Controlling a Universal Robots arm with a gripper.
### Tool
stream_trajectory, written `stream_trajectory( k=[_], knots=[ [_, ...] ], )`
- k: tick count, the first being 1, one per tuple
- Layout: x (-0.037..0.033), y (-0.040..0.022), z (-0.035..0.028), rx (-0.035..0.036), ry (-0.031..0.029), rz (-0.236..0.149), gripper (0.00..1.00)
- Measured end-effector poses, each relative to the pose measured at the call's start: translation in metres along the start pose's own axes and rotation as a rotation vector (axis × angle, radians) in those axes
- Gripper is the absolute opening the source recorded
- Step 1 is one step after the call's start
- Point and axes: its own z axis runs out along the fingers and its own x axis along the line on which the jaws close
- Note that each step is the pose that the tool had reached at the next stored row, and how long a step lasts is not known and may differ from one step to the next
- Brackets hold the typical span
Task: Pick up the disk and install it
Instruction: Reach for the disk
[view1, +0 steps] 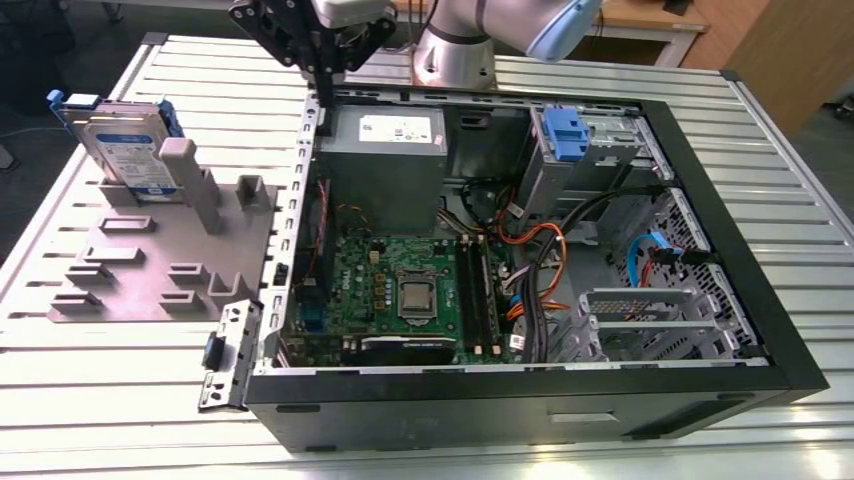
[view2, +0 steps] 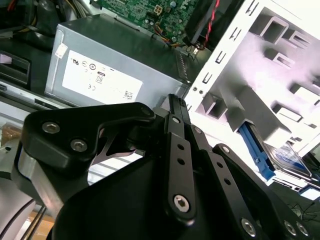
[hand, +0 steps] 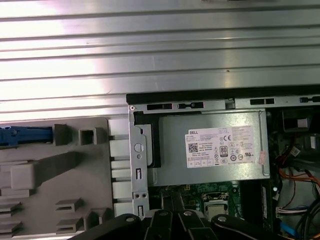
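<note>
The disk (view1: 127, 145), a silver hard drive with a white-and-blue label and a blue frame, stands on edge in the grey slotted tray (view1: 147, 265) on the exterior view's left. Its blue edge also shows in the second wrist view (view2: 257, 152) and in the first wrist view (hand: 25, 135). My gripper (view1: 324, 90) hangs over the back wall of the open computer case (view1: 534, 385), well apart from the disk. Its black fingers (view2: 175, 125) lie together, shut, with nothing between them. The gripper's linkage (hand: 174, 215) sits above the case edge.
A grey metal power supply box (view1: 387, 140) with a white sticker sits inside the case just below the gripper. The green motherboard (view1: 400, 290), cables and a blue-handled drive bay (view1: 567, 135) fill the case. Everything rests on a ribbed metal table (view1: 107, 400).
</note>
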Motion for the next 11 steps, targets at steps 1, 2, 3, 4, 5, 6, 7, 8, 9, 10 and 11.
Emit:
stream_trajectory(
  k=[1, 2, 3, 4, 5, 6, 7, 8, 9, 10, 11],
  knots=[
    [0.0016, 0.0, 0.0, 0.0, 0.0, 0.0, 0.11],
    [0.0028, 0.0, 0.0001, 0.0, 0.0, 0.0, 0.11],
    [0.0037, 0.0, 0.0002, -0.0001, -0.0001, 0.0, 0.11],
    [0.0044, 0.0, 0.0002, -0.0002, -0.0001, 0.0, 0.11],
    [0.0049, -0.0001, 0.0002, -0.0002, -0.0001, 0.0, 0.11],
    [0.0052, -0.0001, 0.0002, -0.0001, 0.0, 0.0, 0.11],
    [0.0052, -0.0001, 0.0002, 0.0, -0.0001, 0.0, 0.11],
    [0.0052, -0.0001, 0.0002, 0.0, 0.0, 0.0, 0.11],
    [0.0052, -0.0001, 0.0002, 0.0, 0.0, 0.0, 0.11],
    [0.0053, -0.0001, 0.0002, -0.0001, 0.0, 0.0, 0.11],
    [0.0053, -0.0001, 0.0002, -0.0001, 0.0, 0.0, 0.11]
  ],
)
